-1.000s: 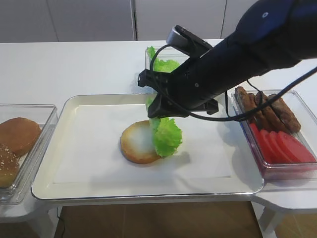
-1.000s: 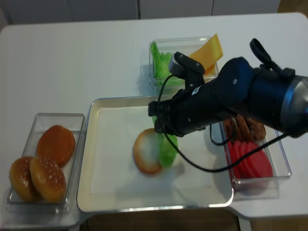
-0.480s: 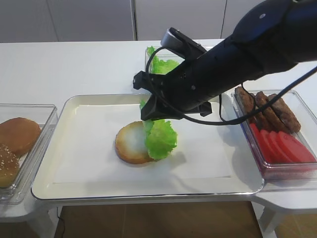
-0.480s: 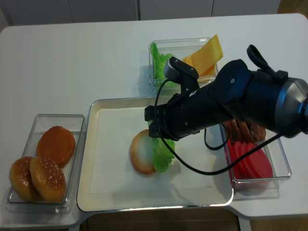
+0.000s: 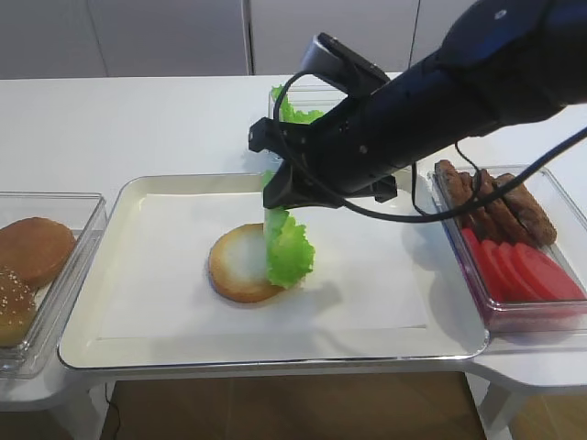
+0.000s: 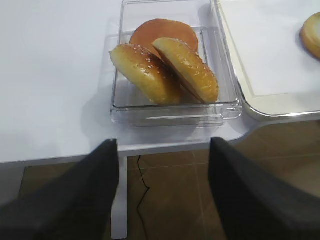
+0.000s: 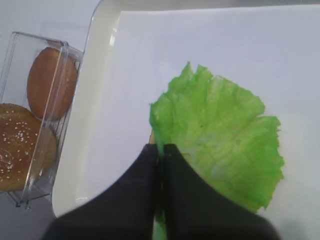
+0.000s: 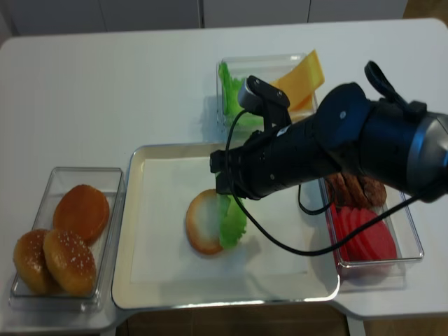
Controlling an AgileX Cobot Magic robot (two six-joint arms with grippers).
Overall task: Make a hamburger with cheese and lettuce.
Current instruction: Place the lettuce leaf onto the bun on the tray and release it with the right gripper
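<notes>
Fingers (image 7: 150, 165) pinching lettuce (image 7: 220, 135), visible not only from right wrist.

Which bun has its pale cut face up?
The bun half on the tray, partly under the lettuce; the buns in the left container show brown crusts.

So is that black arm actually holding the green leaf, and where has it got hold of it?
Yes. The right hand is shut on the lettuce, pinching its upper edge; the leaf hangs down over the bun half.
</notes>
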